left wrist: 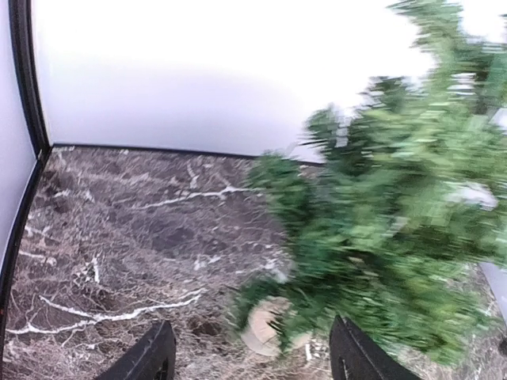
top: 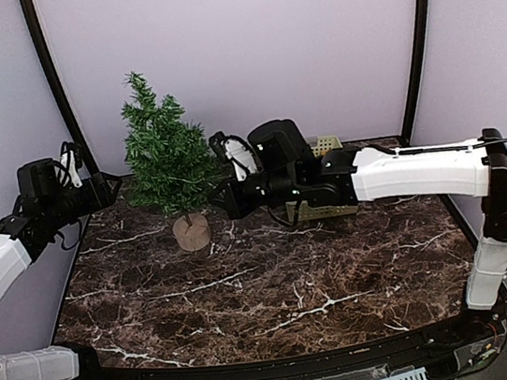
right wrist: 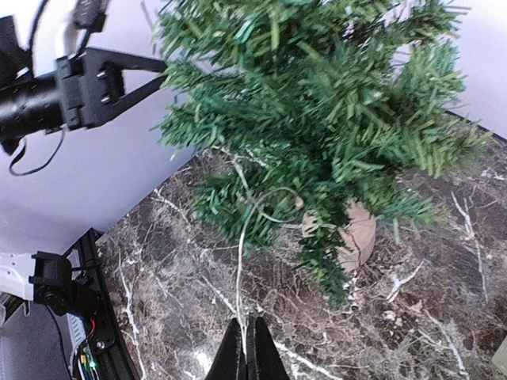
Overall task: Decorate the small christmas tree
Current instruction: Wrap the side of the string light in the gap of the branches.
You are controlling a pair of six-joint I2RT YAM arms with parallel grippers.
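The small christmas tree (top: 166,155) stands upright in its round tan base (top: 191,232) at the back left of the marble table. My right gripper (right wrist: 247,352) is shut on a thin pale wire (right wrist: 240,269) that runs up from its fingertips into the lower branches (right wrist: 317,134). In the top view the right gripper (top: 222,199) sits just right of the tree at lower-branch height. My left gripper (left wrist: 253,360) is open and empty, left of the tree (left wrist: 396,222), with the base (left wrist: 265,328) showing between its fingers. It also shows in the right wrist view (right wrist: 146,77), next to the branch tips.
A tan perforated box (top: 323,147) stands behind the right arm at the back of the table. Black frame posts (top: 53,76) rise at the back corners against pale walls. The marble tabletop (top: 268,292) stretches toward the near edge.
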